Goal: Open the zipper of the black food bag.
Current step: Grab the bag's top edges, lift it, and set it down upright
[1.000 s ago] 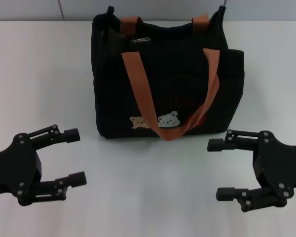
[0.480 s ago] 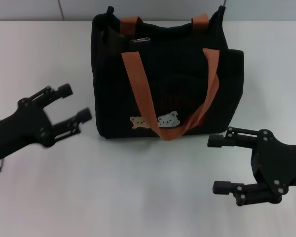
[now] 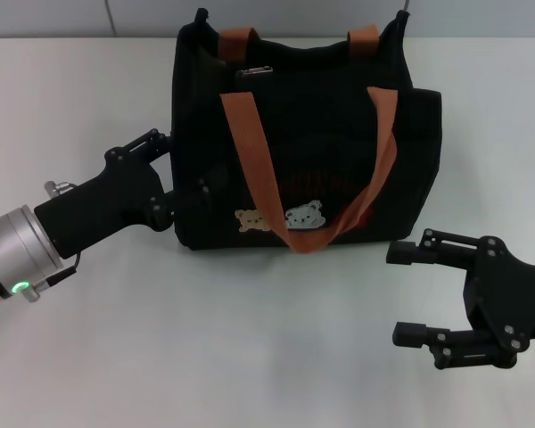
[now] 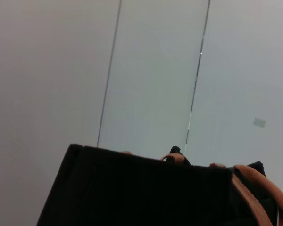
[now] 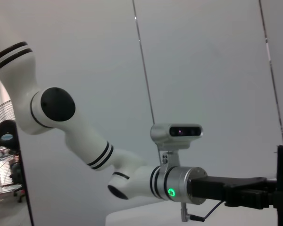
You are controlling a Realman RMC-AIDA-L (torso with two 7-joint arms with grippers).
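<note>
A white tabletop [image 3: 250,357] fills the scene. At its far middle stands the black food bag [image 3: 330,125], a boxy, upright fabric tote. Two orange-brown strap handles [image 3: 250,152] rise from its top, and the nearer one droops in a long loop down the front, past a small two-bear patch [image 3: 281,219] low on the near face.

The left gripper [image 3: 187,174] reaches in from the left, its dark fingers [image 3: 147,143] spread and set against the bag's left side wall, one at the far corner, one on the near face. The right gripper [image 3: 419,294] hangs over the tabletop at near right, well apart from the bag, its fingers spread and holding nothing.

Along the bag's top edge runs the zipper [image 3: 294,55], with a small silver pull tab [image 3: 253,73] lying near the left end of the top.

The bag looks soft and light, so it would likely slide or buckle if the zip were tugged unsupported. Bracing the side wall while pinching the small metal tab seems the sound way; the tab is thin and may slip, and the straps could snag.
</note>
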